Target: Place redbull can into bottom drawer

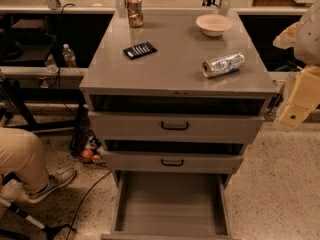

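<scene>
Currently: no part of the task is visibly done. Redbull can (223,64): lying on its side on the cabinet top (175,71), toward the right front, near the right edge. Bottom drawer (170,204): pulled out, floor bare. Gripper (299,101): off the cabinet's right side, apart from the can; wide open. Remaining: grasp, carry, lower. Room: approach from the right looks open; bowl (214,24) and bronze can (134,10) stand further back; the upper drawers (175,126) overhang the tray's rear, so lowering likely suits its front.
</scene>
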Action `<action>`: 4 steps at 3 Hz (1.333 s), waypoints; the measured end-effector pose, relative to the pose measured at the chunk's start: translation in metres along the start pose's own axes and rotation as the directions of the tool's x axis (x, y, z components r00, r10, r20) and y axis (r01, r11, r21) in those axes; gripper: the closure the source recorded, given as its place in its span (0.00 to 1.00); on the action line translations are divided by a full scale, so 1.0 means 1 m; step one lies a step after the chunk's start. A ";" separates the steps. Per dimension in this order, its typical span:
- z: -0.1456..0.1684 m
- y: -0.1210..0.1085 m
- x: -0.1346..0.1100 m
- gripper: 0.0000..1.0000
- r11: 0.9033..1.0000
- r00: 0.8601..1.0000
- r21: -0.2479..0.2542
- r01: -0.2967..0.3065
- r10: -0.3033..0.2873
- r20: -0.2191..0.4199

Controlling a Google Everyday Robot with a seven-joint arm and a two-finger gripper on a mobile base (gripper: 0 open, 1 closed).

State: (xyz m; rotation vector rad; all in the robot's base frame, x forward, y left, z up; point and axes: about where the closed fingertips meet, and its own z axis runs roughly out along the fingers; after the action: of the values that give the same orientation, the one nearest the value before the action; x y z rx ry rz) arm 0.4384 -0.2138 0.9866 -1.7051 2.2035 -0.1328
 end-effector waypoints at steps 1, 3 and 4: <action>0.000 0.000 0.000 0.00 1.000 1.000 0.002 0.001 -0.001 0.001; 0.046 -0.070 0.004 0.00 0.989 0.983 0.039 0.146 -0.149 0.108; 0.076 -0.106 0.003 0.00 0.976 0.972 0.064 0.210 -0.215 0.098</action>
State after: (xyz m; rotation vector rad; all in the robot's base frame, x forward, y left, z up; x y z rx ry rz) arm 0.5605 -0.2351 0.9452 -1.8706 1.9224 -0.1504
